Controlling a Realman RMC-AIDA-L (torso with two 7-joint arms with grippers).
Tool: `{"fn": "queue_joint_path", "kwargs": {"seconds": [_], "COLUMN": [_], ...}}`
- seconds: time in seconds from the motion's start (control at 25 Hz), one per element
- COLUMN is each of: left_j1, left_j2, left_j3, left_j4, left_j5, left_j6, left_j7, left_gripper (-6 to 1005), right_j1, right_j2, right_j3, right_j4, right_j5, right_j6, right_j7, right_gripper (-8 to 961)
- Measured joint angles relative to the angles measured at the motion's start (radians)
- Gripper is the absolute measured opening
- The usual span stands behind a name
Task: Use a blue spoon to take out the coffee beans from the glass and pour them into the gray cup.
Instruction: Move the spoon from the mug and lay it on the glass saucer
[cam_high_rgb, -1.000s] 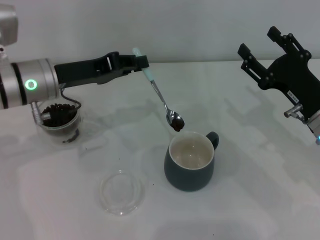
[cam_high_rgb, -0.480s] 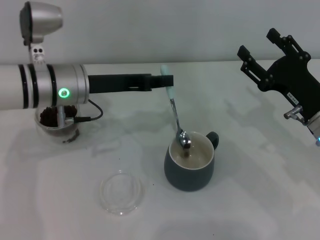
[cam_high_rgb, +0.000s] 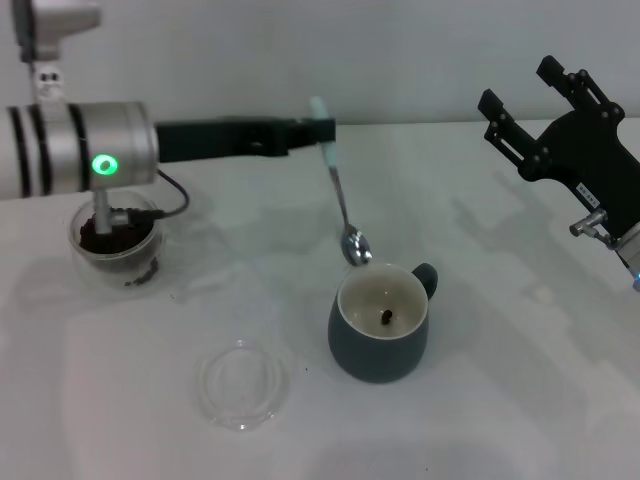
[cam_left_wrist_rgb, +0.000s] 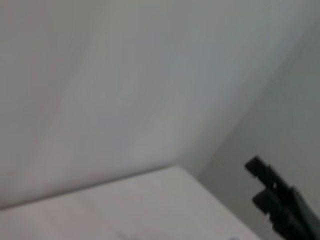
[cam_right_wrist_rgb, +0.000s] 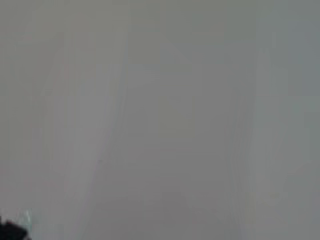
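Holding blue spoon (cam_high_rgb: 340, 215) empty over gray cup (cam_high_rgb: 378, 340), your left tool (cam_high_rgb: 322, 132) clamps it; one bean dropped, coffee beans (cam_high_rgb: 112, 232) remain in glass (cam_high_rgb: 116, 248).

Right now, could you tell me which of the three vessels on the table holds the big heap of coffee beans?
The glass at the robot's left, under the left arm, holds the heap. The gray cup has only a bean or so inside, and the flat clear dish holds none.

My white tabletop (cam_high_rgb: 500, 400) carries the glass (cam_high_rgb: 115, 245), the gray cup (cam_high_rgb: 380, 325) and a flat clear dish (cam_high_rgb: 243, 384).
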Motion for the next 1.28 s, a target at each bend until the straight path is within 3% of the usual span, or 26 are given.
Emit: {"fn": "queue_joint_path", "kwargs": {"seconds": [0.24, 0.52, 1.0, 1.28], "left_j1": [0.09, 0.212, 0.369, 0.383], "left_j2": [0.036, 0.048, 0.044, 0.035], "left_j3": [-0.03, -0.093, -0.092, -0.093], "left_j4": [0.065, 0.063, 0.06, 0.02], "left_j5": [-0.086, -0.1, -0.064, -0.028], "left_j6": [0.064, 0.098, 0.158, 0.148], "left_j7": [-0.049, -0.05, 0.019, 0.064], "left_gripper": [132, 132, 132, 131], "right_j1": [-0.001, 0.001, 0.007, 0.001], "right_j2": [0.0, 0.0, -0.001, 0.0], "right_j3": [0.002, 0.026, 0.083, 0.08], "right_j4": [-0.003, -0.008, -0.011, -0.011], "right_j5": [0.0, 0.002, 0.004, 0.003], "right_j6": [0.0, 0.0, -0.003, -0.004], "right_j7": [0.0, 0.0, 0.0, 0.019], "right_gripper": [799, 799, 799, 799]}}
